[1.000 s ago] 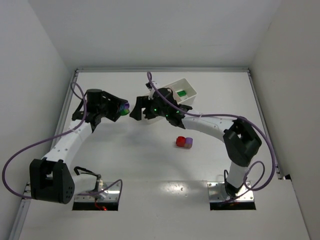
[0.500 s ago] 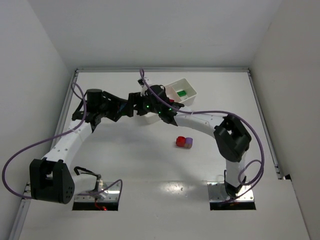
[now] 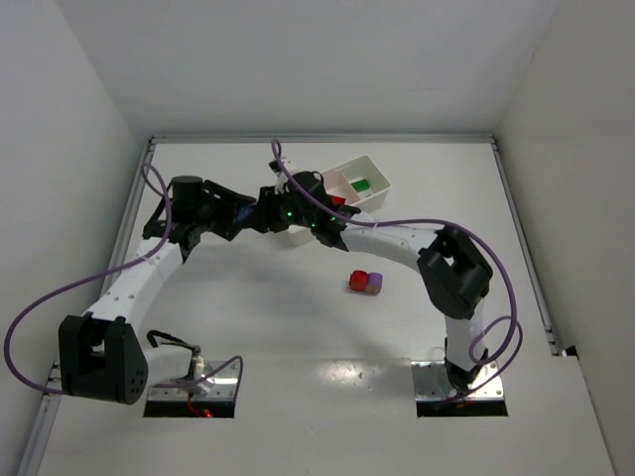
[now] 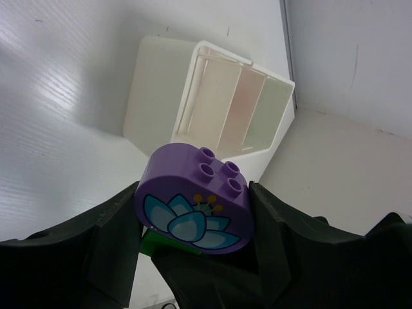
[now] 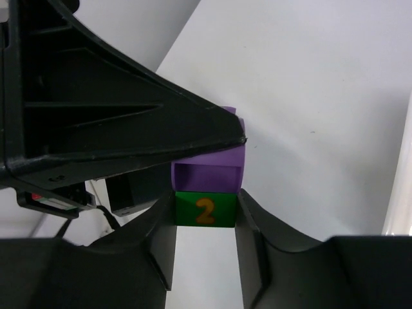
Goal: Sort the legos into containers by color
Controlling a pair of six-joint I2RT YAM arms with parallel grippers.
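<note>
A purple lego [image 4: 196, 199] with a flower print is joined to a green lego [image 4: 154, 243] under it. My left gripper [image 4: 193, 212] is shut on the purple one and holds the pair above the table. My right gripper [image 5: 205, 219] meets it from the other side, its fingers pressed against both sides of the green lego [image 5: 205, 210], which bears a yellow "2". In the top view both grippers [image 3: 253, 214] touch left of the white tray of containers [image 3: 379, 185]. A green lego [image 3: 361, 183] and a red lego [image 3: 337, 201] lie in its compartments.
A red and purple stack [image 3: 365, 283] sits on the table in front of the tray. The tray [image 4: 154, 96] lies just beyond the held pair in the left wrist view. White walls enclose the table on the left, back and right.
My right arm has swung left to the left gripper, and its jaws have closed onto the green lego. The left arm has stayed still.
</note>
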